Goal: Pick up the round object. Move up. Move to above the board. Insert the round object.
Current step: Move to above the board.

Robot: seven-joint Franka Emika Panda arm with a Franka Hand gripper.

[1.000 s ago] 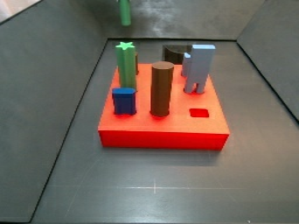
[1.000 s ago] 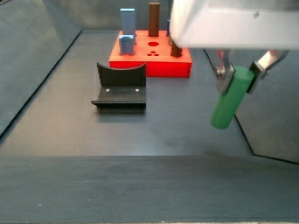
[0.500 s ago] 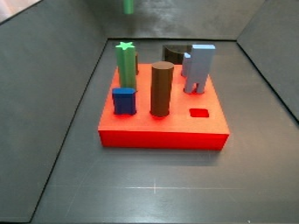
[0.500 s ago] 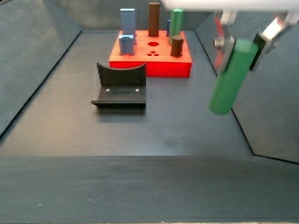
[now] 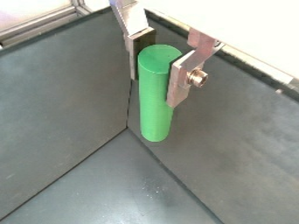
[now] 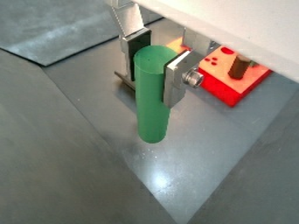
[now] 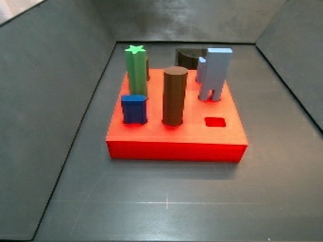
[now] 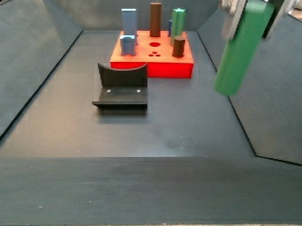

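My gripper (image 5: 160, 68) is shut on the round object (image 5: 156, 94), a slim plain green cylinder that hangs upright between the silver fingers (image 5: 183, 77). Both wrist views show this grip (image 6: 156, 66), with the rod (image 6: 151, 101) high above the dark floor. In a side view the rod (image 8: 242, 48) hangs at the right, well above the floor and to the side of the board (image 8: 144, 70). Only the fingertips (image 8: 277, 19) show at the frame's top. The red board (image 7: 177, 144) shows in both side views. Gripper and rod are out of view in one of them.
On the board stand a green star-topped peg (image 7: 136, 68), a thick brown cylinder (image 7: 175, 95), a blue block (image 7: 134, 107) and a blue-grey peg (image 7: 214, 74). The dark fixture (image 8: 122, 86) stands on the floor in front of the board. Grey walls enclose the floor.
My gripper has risen with the green rod in it. The rod has left the top of one side view and sits higher in the other.
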